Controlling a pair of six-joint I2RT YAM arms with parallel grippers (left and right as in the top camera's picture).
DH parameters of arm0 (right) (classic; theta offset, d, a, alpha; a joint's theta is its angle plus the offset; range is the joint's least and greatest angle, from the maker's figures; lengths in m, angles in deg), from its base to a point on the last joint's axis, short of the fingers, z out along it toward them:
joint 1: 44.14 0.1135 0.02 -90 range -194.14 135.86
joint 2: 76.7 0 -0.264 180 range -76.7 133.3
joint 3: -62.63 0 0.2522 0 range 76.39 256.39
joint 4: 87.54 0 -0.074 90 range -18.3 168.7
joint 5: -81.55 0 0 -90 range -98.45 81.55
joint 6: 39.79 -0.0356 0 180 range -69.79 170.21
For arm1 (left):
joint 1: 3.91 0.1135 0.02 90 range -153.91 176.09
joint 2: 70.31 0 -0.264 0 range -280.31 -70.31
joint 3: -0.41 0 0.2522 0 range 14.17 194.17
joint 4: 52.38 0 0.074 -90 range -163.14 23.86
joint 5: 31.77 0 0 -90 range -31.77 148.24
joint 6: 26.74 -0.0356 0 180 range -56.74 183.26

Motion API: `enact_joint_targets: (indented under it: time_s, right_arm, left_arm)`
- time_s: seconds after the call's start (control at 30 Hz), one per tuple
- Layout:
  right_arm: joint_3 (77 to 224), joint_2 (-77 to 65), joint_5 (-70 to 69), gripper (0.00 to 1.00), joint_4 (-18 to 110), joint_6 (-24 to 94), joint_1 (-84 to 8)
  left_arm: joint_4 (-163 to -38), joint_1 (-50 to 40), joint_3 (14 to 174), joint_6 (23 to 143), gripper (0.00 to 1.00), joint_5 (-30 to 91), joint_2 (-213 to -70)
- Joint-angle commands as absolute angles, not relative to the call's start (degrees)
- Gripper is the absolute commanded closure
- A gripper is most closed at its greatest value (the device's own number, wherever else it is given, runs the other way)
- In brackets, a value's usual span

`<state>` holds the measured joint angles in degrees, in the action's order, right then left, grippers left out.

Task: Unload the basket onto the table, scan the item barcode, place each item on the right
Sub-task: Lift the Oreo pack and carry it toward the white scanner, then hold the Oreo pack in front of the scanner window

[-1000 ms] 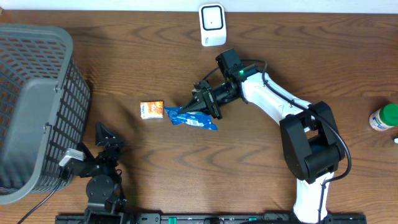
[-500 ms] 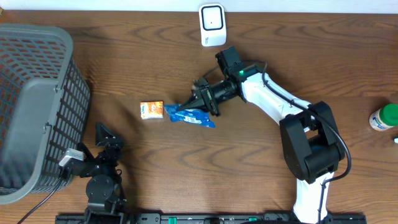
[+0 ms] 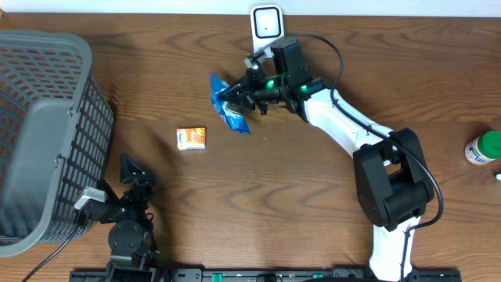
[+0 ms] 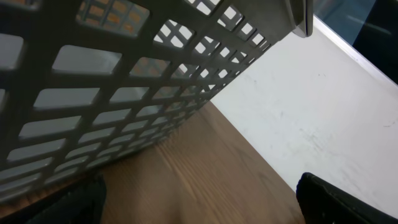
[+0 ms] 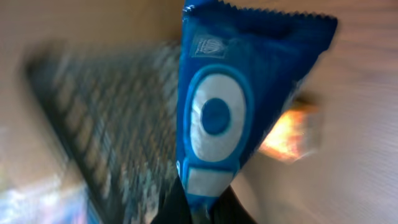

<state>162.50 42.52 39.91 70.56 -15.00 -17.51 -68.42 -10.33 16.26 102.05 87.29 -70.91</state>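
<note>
Blue packet [image 3: 228, 106] had left the counter [image 3: 313, 204]. A second before, it was already held up near the orange packet [image 3: 191, 138]; now we saw it hanging tilted in the air, near the white scanner [image 3: 267, 31] at the far edge. Right fingers [image 3: 246, 92] were clamped shut on one end of it. In the right wrist view the packet front faced the lens and the background was blurred, so we judged the arm was mid-swing. Pick-up looked done and presenting to the scanner was the step in hand. We found no barcode on the face shown, so it might need turning.

Around: grey basket [image 3: 47, 117] far left, well apart from the path. Left fingers [image 3: 135, 174] were spread wide, holding nothing, parked beside the basket. Green-capped bottle [image 3: 484, 147] sat far right. The orange packet lay where it had been. Only the right arm's own wrist sat between packet and scanner.
</note>
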Motion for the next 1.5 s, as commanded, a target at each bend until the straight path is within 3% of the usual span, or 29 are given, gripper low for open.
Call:
enact_joint_targets:
  time_s: [0.0, 0.4, 0.6, 0.97, 1.3, 1.47]
  right_arm:
    - [163.44, 41.69, 10.19, 0.98, 67.26, -31.35, -17.86]
    - [164.16, 42.13, -28.57, 0.98, 82.45, -35.11, -17.97]
    - [175.02, 48.66, -34.31, 0.98, 84.59, -28.18, -18.89]
    - [209.66, 70.21, -39.08, 0.98, 69.97, -25.77, -20.33]
    - [211.78, 71.46, -40.89, 0.98, 68.13, -23.92, -21.20]
    - [214.10, 68.44, -41.79, 0.98, 53.27, -21.34, -22.80]
  left_arm:
    - [-70.17, -10.04, 15.23, 101.70, 0.02, 87.60, -70.72]
    - [-70.17, -10.04, 15.23, 101.70, 0.02, 87.60, -70.72]
    - [-70.17, -10.04, 15.23, 101.70, 0.02, 87.60, -70.72]
    - [-70.17, -10.04, 15.23, 101.70, 0.02, 87.60, -70.72]
    - [-70.19, -10.04, 15.23, 101.70, 0.02, 87.60, -70.72]
    - [-70.19, -10.04, 15.23, 101.70, 0.02, 87.60, -70.72]
